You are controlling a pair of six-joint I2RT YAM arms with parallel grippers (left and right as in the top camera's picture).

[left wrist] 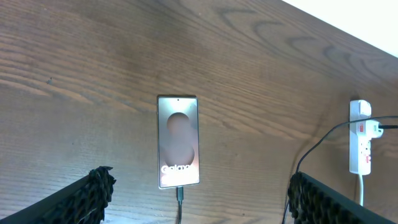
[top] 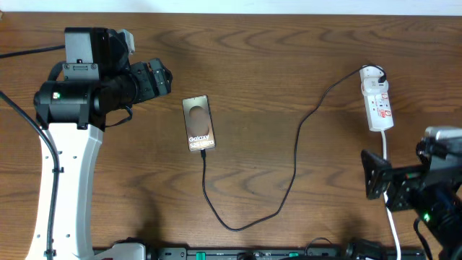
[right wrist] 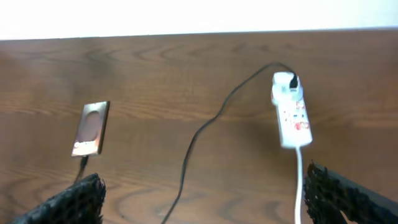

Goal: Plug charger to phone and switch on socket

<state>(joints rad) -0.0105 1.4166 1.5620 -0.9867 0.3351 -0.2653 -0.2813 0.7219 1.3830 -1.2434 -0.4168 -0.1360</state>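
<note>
Left hand (top: 160, 78) hung released, ridged black fingers (left wrist: 93, 190) spread wide over the grained wooden counter (top: 289, 65). The flat, glossy phone (top: 198, 123) lay mid-counter. A thin black cable (top: 296, 162) met its lower edge and looped right to the narrow white socket (top: 377, 101). Right hand (top: 374, 179) sat released too, near the socket.

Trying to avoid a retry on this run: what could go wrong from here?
1. The power strip looks light and unfastened, so a press from the right gripper could shove it instead of switching it on.
2. Its white cord runs close by that gripper and might snag.
3. The charger cable loops slack to the phone, and dragging it could unseat the plug.
</note>
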